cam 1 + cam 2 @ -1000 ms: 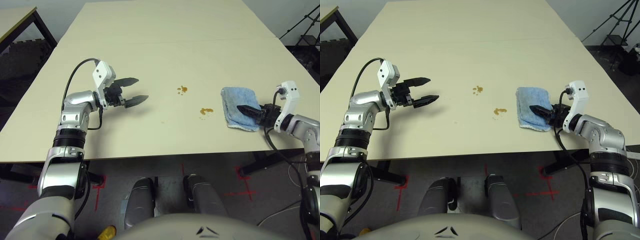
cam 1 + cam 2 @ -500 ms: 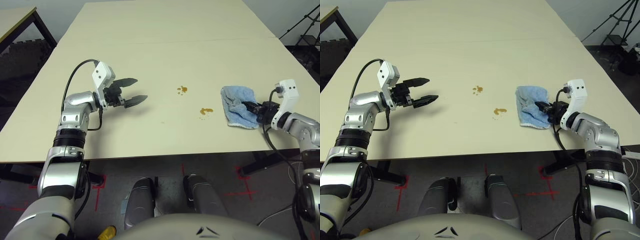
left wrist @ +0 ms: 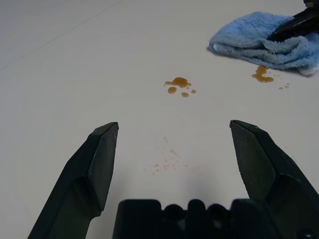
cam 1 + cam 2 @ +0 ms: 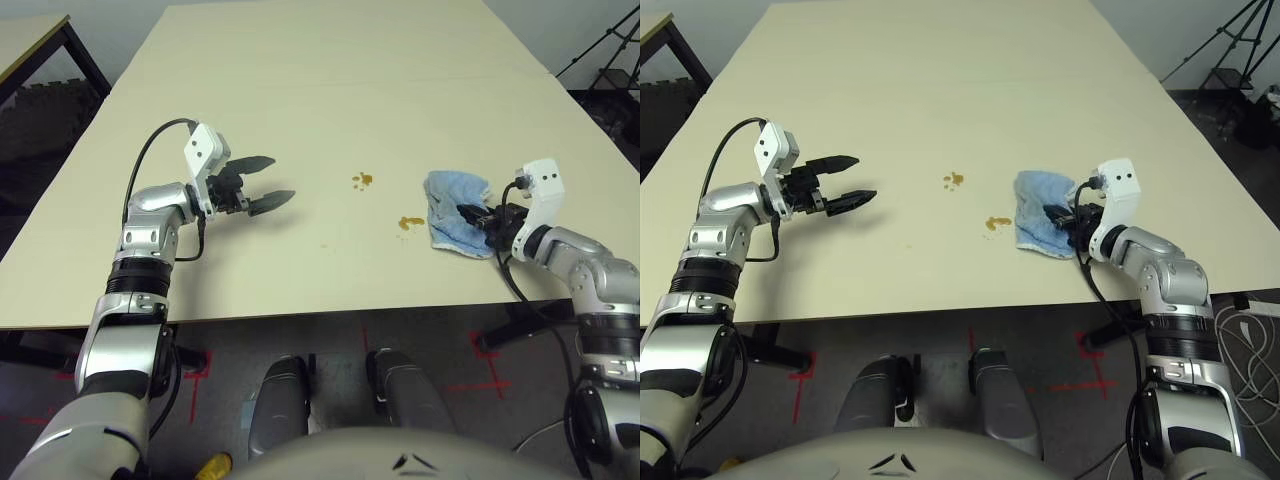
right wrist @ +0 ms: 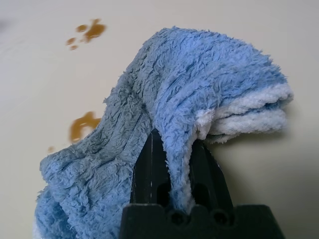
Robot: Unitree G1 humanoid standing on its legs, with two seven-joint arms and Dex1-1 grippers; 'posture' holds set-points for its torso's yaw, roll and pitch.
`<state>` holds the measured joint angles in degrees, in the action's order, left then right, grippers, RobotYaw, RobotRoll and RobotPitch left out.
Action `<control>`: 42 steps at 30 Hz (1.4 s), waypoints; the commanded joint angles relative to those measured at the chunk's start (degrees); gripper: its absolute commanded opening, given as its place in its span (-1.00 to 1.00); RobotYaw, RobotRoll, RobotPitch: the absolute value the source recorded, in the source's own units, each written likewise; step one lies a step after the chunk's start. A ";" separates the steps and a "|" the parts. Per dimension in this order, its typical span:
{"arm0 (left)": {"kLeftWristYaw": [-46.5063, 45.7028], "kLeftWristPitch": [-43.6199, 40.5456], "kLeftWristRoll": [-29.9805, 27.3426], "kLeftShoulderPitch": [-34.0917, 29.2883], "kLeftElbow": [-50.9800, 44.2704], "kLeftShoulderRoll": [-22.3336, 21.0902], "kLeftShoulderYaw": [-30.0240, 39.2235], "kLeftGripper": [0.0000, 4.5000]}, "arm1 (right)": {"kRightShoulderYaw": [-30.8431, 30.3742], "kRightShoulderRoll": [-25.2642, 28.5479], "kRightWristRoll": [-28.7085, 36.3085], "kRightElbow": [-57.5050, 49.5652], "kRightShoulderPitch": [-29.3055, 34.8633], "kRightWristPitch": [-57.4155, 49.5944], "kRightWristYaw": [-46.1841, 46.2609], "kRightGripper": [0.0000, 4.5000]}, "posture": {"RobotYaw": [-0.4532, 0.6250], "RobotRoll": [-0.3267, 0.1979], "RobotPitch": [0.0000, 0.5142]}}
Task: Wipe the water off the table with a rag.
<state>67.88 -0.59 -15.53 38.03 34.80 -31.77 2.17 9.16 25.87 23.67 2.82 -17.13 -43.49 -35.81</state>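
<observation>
Our right gripper [image 4: 1068,216] pinches the fluffy, bunched rag [image 4: 1038,212] just right of the water [image 4: 992,223]; our left gripper [image 4: 262,180] hovers wide open.

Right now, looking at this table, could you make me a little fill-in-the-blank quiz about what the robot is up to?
1. The right claw is shut on the blue ____.
2. The left claw hovers over the table with its fingers ____.
3. The number of brown spills on the table is ____: the far spill and the near spill.
4. The spill closer to the rag is the ____ one.

Missing words: rag; open; two; near
</observation>
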 commanded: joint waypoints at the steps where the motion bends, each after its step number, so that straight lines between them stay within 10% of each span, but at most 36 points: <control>1: 0.23 0.02 0.80 0.27 0.49 -0.54 -0.34 1.00 | -3.57 -1.14 1.99 -2.91 2.12 -4.09 -1.33 -0.96 | -0.42 0.25 -0.54; 22: 0.02 -0.26 0.75 -0.19 -0.09 -0.47 -0.46 1.00 | -8.82 1.70 10.16 -11.74 5.12 -12.99 -8.31 -0.96 | -0.41 0.25 -0.54; 42: -0.37 0.64 1.06 0.44 1.45 -0.28 -0.36 1.00 | 11.57 -7.41 11.03 5.65 -9.68 -4.65 12.34 -0.96 | -0.41 0.25 -0.59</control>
<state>67.48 -0.40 -15.43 38.00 35.07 -31.82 2.13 19.32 18.34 35.34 7.24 -26.03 -50.48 -24.65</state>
